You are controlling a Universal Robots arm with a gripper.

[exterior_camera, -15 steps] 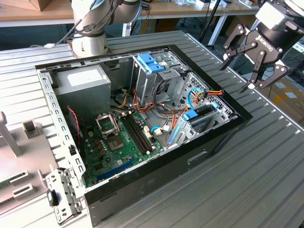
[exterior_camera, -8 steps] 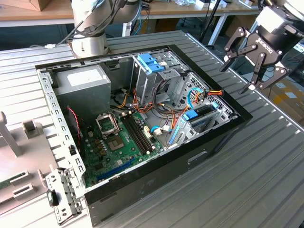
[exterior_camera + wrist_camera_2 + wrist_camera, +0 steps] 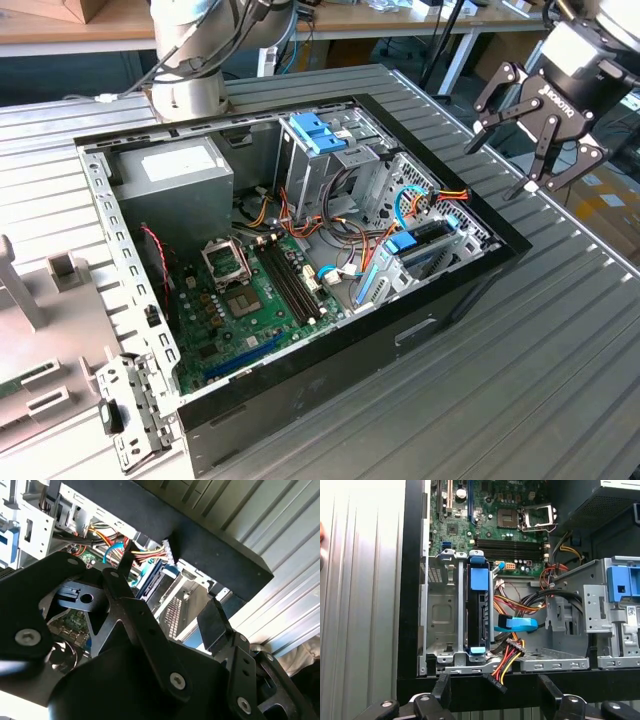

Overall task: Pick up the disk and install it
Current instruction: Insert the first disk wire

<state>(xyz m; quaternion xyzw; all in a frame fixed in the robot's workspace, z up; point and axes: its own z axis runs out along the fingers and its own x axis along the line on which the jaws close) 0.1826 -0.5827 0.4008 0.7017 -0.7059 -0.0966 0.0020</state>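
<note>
Blue plastic rail on flat dark disk (image 3: 481,611), on edge inside the sheet-metal drive cage (image 3: 437,615); I see my gripper (image 3: 500,168) spread, empty, outside it.

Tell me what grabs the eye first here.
The opened computer case, green motherboard exposed, sits central in the exterior view. The gripper hangs open and empty beside the case at the exterior view's right. In the first wrist view the disk, with blue rails, stands on edge in the drive cage.
</note>
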